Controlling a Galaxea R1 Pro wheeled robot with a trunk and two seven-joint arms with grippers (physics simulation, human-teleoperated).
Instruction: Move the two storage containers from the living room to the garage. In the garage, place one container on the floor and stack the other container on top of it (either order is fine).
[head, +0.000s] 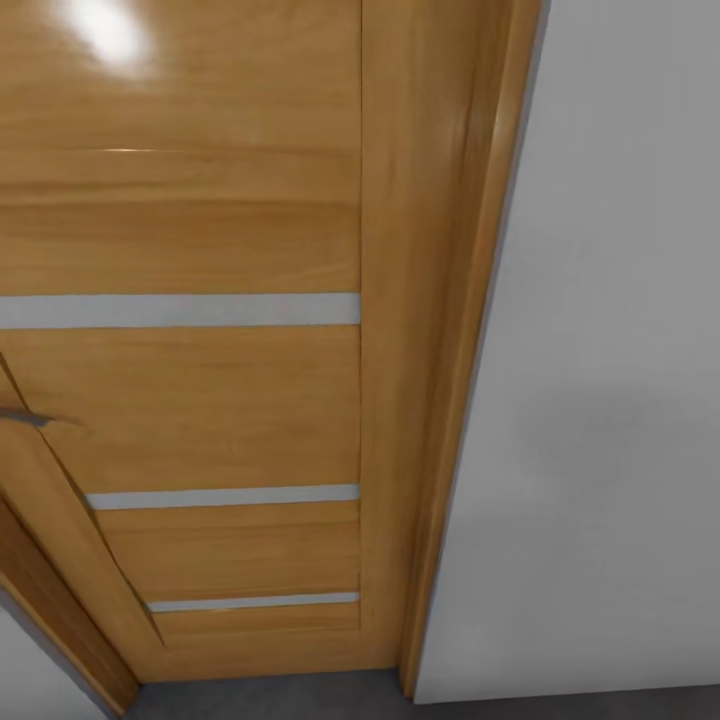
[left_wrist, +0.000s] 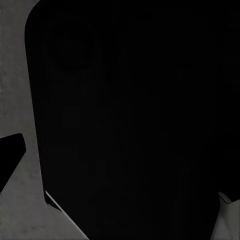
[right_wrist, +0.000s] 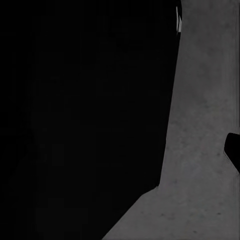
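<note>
Wooden panel door (head: 200, 400) with three pale horizontal strips fills most of the head view; pale grey wall (head: 600, 400) beside its frame. Dark grey concrete floor (head: 300, 695) at the door's foot, also seen in both wrist views behind large black shapes. Pincer states: cannot tell. Containers' location: cannot tell

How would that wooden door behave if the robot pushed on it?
The door looks like stiff panelled wood, so it likely wouldn't flex. It seems shut in its frame, so a push would probably neither swing it nor tip it. Its glossy sheen suggests a slippery surface.
</note>
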